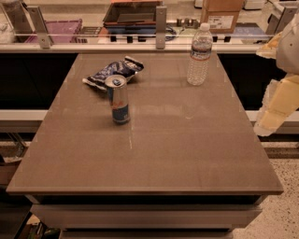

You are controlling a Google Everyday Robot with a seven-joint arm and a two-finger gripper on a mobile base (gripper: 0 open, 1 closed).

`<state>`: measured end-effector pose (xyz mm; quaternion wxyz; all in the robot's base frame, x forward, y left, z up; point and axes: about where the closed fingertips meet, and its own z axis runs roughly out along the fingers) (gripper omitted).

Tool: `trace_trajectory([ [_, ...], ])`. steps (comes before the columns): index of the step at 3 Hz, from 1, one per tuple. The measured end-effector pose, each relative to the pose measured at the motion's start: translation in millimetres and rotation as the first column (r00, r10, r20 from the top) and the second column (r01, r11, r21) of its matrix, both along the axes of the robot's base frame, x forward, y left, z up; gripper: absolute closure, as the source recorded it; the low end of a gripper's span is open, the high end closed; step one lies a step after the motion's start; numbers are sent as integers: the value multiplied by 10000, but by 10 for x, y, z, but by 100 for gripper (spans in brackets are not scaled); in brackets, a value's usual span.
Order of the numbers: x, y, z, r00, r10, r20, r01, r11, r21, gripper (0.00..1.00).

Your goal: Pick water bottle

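Observation:
The water bottle (199, 55) is a tall clear ribbed plastic bottle with a white cap and a pale label band. It stands upright near the far right of the brown table (154, 154). My gripper (276, 103) shows as cream-coloured parts at the right edge of the view, off the table's right side. It is to the right of the bottle, nearer the camera, and apart from it.
A slim blue-silver can (119, 100) stands left of the table's centre. A crumpled blue snack bag (112, 71) lies just behind it. Behind the table runs a counter with a rail, a dark tray (133, 14) and a cardboard box (223, 14).

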<state>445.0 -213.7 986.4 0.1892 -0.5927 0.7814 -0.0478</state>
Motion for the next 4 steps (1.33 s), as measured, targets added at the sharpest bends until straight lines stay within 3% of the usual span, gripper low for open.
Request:
trace_trajectory([
  [1, 151, 20, 22, 9957, -623, 683, 579, 9962, 646, 0],
  [2, 385, -13, 6, 9735, -1846, 1350, 1593, 9709, 1789, 0],
  [3, 650, -148, -14, 9274, -3198, 1940, 2559, 9207, 2945, 0],
  [4, 931, -342, 36, 8724, -4137, 2601, 2928, 8687, 3995, 0],
])
